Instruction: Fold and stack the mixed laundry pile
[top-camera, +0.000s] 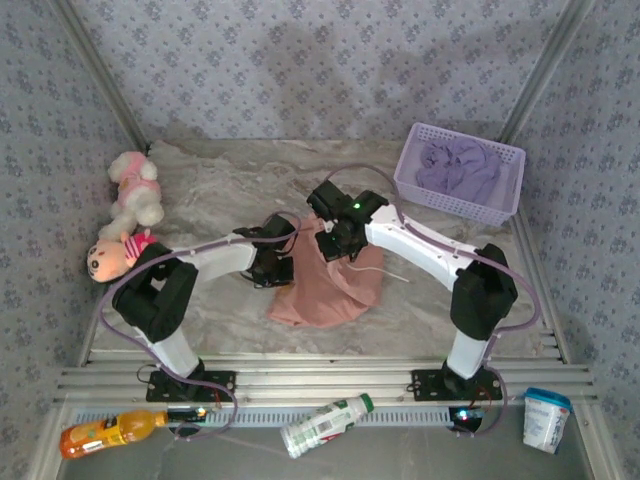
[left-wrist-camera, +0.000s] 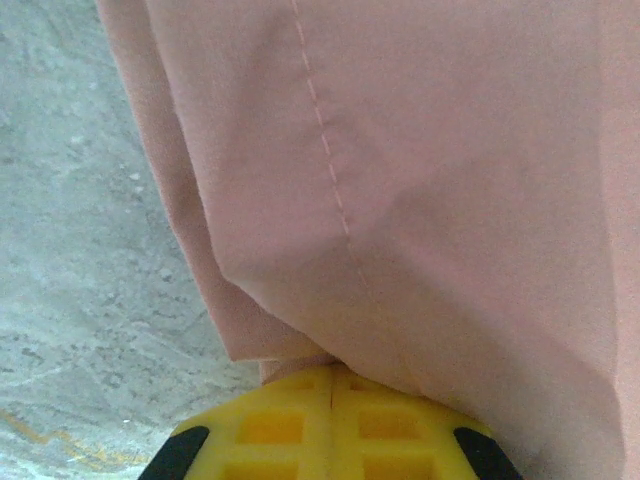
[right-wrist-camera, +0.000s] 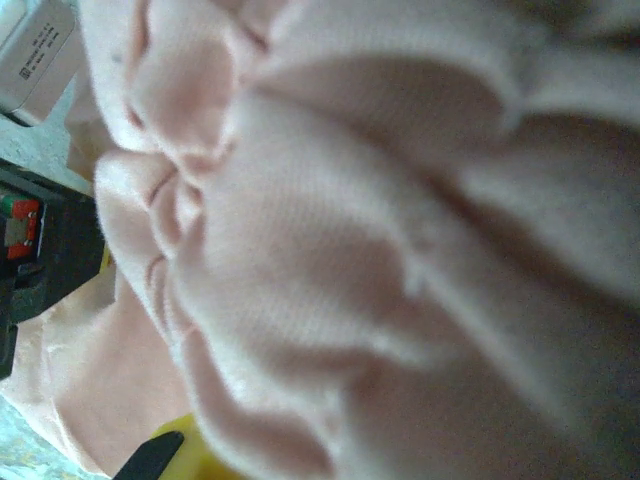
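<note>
The salmon-pink shorts (top-camera: 325, 285) hang bunched at the table's middle, their top lifted and their lower part spread on the surface. My left gripper (top-camera: 283, 250) is at their left edge. Its yellow fingers (left-wrist-camera: 300, 420) are pressed together on a fold of the pink cloth (left-wrist-camera: 420, 200). My right gripper (top-camera: 337, 235) holds the top of the shorts, shut on the gathered waistband (right-wrist-camera: 330, 250), which covers all but one yellow finger (right-wrist-camera: 192, 455). A white drawstring (top-camera: 385, 270) trails to the right. The lavender shirt (top-camera: 458, 168) lies crumpled in the basket.
The lavender mesh basket (top-camera: 470, 210) stands at the back right. Two plush toys (top-camera: 135, 195) lie at the left edge. On the near ledge are an orange bottle (top-camera: 110, 432), a white bottle (top-camera: 325, 425) and a tub (top-camera: 547, 418).
</note>
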